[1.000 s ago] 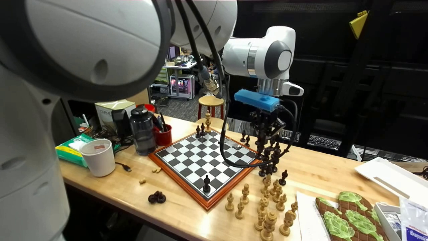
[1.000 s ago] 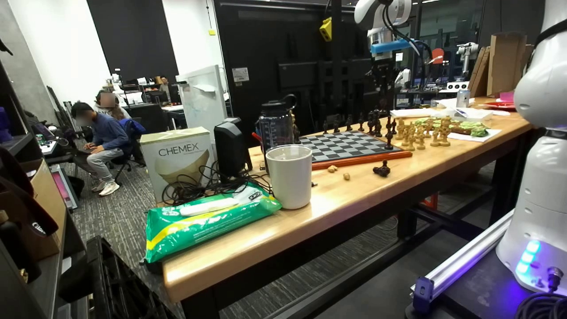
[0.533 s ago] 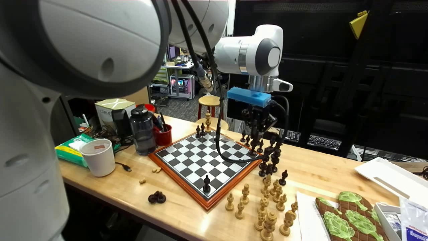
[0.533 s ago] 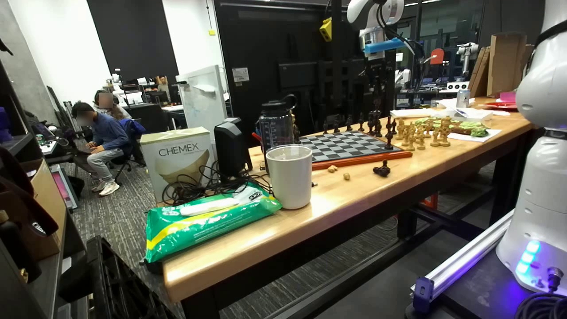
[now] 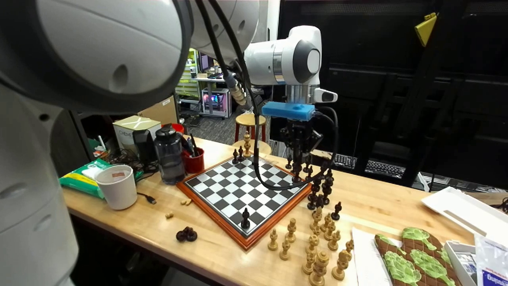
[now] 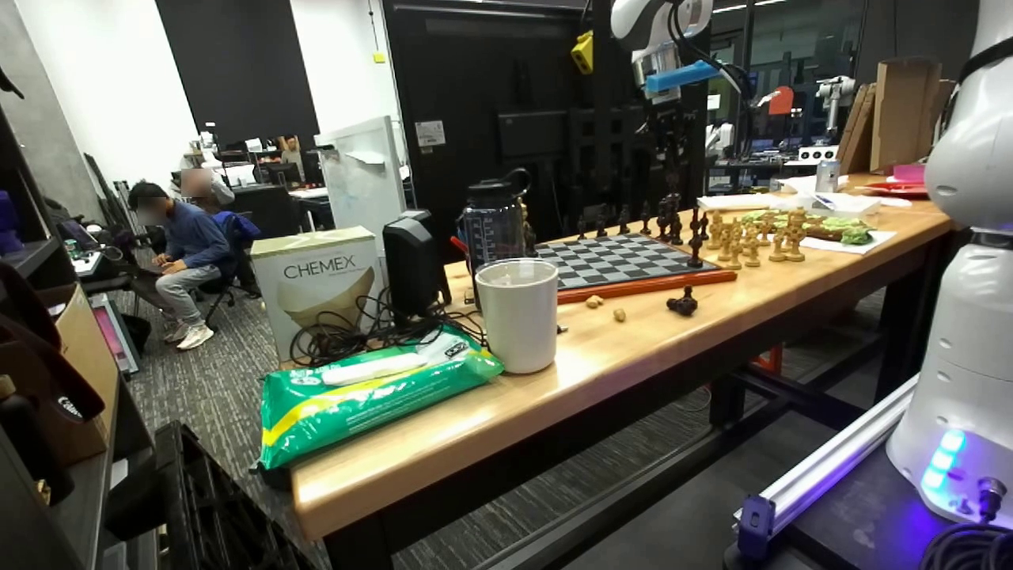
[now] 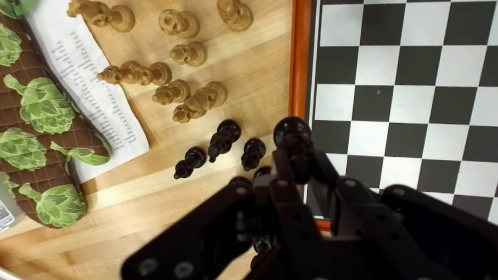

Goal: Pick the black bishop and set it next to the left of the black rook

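Our jaws are closed around a dark chess piece, which we take to be the black bishop (image 7: 295, 142); they cover much of its upper part, so its shape cannot be checked. Its base sticks out from the grip and, in the wrist view, shows against the edge of the chessboard (image 7: 298, 66). We judge it lifted, since that base looks larger than the ones around it, but we cannot tell how high.

Near it, other black pieces (image 7: 225, 134) stand on the tabletop (image 5: 377, 202).

Across the board, in an exterior view, a lone dark piece stands upright near a corner, well apart from the bishop: probably the black rook (image 5: 245, 219), though it is too small to be sure.

By our reading, then, the pick is done and the placing is not. What is left for us is to carry the bishop over to the rook, lower it on the left side, let go and back away. Which side counts as left, we cannot settle from here.

Farther out stand the light wooden pieces (image 7: 190, 53), with a sheet of paper (image 7: 93, 89) and a patterned mitt (image 7: 46, 105) beyond them.
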Tool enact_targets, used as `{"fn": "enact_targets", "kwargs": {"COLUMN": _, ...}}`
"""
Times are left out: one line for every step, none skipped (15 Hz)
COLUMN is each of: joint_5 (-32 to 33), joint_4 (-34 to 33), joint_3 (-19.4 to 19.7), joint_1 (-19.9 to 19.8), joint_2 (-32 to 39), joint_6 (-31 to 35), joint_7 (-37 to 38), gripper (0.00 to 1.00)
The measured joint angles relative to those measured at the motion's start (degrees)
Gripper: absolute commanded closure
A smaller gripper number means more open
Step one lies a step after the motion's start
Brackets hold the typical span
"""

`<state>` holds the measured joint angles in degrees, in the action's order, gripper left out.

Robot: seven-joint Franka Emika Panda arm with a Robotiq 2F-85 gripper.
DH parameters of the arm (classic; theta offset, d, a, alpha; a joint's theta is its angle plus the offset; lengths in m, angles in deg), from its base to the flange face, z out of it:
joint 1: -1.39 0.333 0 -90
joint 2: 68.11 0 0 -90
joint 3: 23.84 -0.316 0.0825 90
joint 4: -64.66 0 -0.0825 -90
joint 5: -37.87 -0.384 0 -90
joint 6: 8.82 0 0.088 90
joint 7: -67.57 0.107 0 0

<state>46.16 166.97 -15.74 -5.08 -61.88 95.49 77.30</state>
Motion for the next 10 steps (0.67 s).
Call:
{"fn": "enact_targets", "kwargs": {"joint_5": 0.8, "joint_4": 0.7, "joint_3": -0.1, "joint_1": 0.0, "joint_2": -0.7, "joint_6": -0.1, "joint_7": -0.6, "gripper": 0.95}}
{"fn": "enact_targets", "kwargs": {"joint_5": 1.7, "joint_4": 1.5, "joint_3": -0.2, "joint_1": 0.1, "joint_2": -1.5, "joint_6": -0.2, "joint_7": -1.3, "gripper": 0.95}}
{"fn": "enact_targets", "kwargs": {"joint_5": 2.5, "joint_4": 2.7, "joint_3": -0.3, "joint_1": 0.1, "joint_2": -2.4, "joint_6": -0.2, "joint_7": -2.0, "gripper": 0.95}}
{"fn": "enact_targets", "kwargs": {"joint_5": 3.2, "joint_4": 4.1, "joint_3": -0.5, "joint_1": 0.1, "joint_2": -3.4, "joint_6": -0.2, "joint_7": -2.8, "gripper": 0.95}}
{"fn": "enact_targets", "kwargs": {"joint_5": 3.9, "joint_4": 5.6, "joint_3": -0.7, "joint_1": 0.1, "joint_2": -4.4, "joint_6": -0.2, "joint_7": -3.6, "gripper": 0.95}}
{"fn": "enact_targets", "kwargs": {"joint_5": 4.5, "joint_4": 7.1, "joint_3": -1.1, "joint_1": 0.2, "joint_2": -5.3, "joint_6": -0.2, "joint_7": -4.2, "gripper": 0.95}}
{"fn": "enact_targets", "kwargs": {"joint_5": 5.0, "joint_4": 8.7, "joint_3": -1.4, "joint_1": 0.2, "joint_2": -6.3, "joint_6": -0.2, "joint_7": -4.9, "gripper": 0.95}}
{"fn": "enact_targets", "kwargs": {"joint_5": 5.3, "joint_4": 10.3, "joint_3": -1.8, "joint_1": 0.4, "joint_2": -7.2, "joint_6": -0.2, "joint_7": -5.3, "gripper": 0.95}}
{"fn": "enact_targets", "kwargs": {"joint_5": 5.6, "joint_4": 11.7, "joint_3": -2.2, "joint_1": 0.6, "joint_2": -8.0, "joint_6": -0.2, "joint_7": -5.8, "gripper": 0.95}}
{"fn": "enact_targets", "kwargs": {"joint_5": 5.8, "joint_4": 13.0, "joint_3": -2.5, "joint_1": 0.7, "joint_2": -8.6, "joint_6": -0.2, "joint_7": -6.0, "gripper": 0.95}}
